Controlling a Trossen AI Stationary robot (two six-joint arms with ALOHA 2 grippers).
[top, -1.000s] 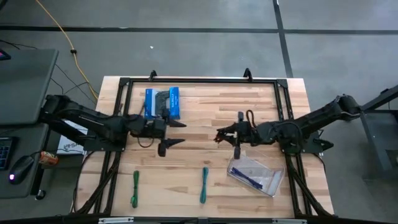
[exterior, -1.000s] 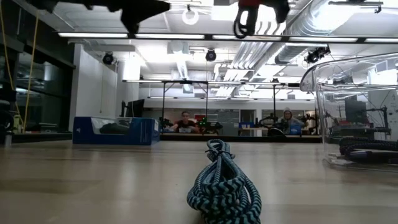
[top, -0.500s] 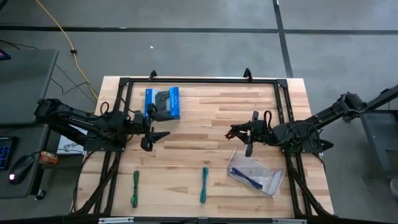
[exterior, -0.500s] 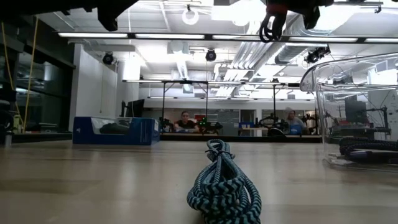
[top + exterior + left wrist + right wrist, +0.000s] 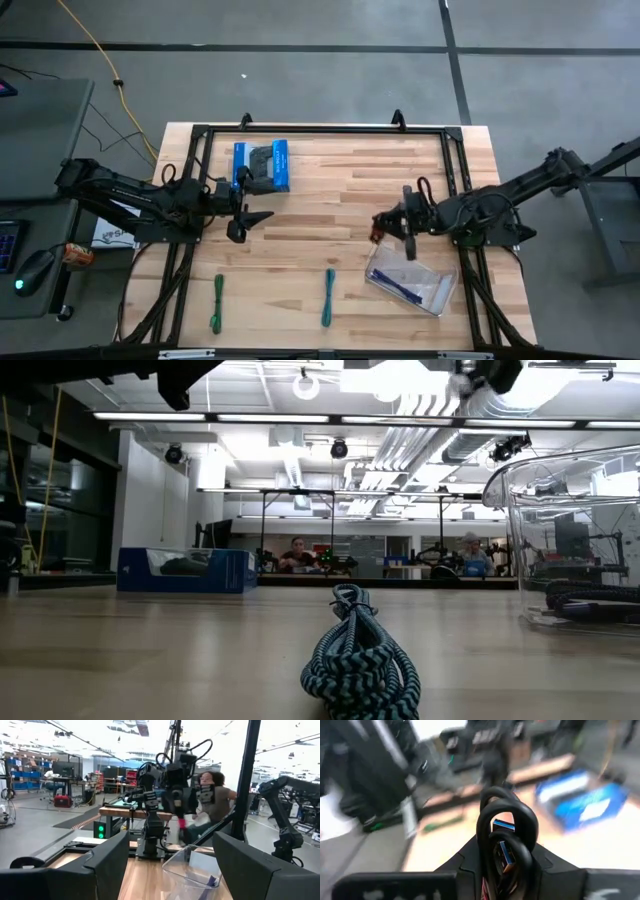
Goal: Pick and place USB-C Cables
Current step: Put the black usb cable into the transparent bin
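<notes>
Here, going left to right on the pale wooden worktop (image 5: 330, 190): the left pincer (image 5: 252, 220) waits at nine o'clock with its fingers spread wide and nothing between them, just below the blue box picturing a black gamepad (image 5: 262, 166). At about seven o'clock lies the green braided cable bundle (image 5: 217, 303), and at six o'clock the teal braided cable bundle (image 5: 328, 297), both untouched. The right pincer (image 5: 388, 226) is clamped on the black cable bundle with a red band (image 5: 506, 842), hanging at about four o'clock, just above the upper edge of the clear plastic tray (image 5: 412, 282), where a purple cable bundle (image 5: 402, 286) already rests. To finish well, I judge it should carry the looped cable fully over the tray's middle, go low, and only then part its fingers, so the stiff loops cannot spring over the rim.
</notes>
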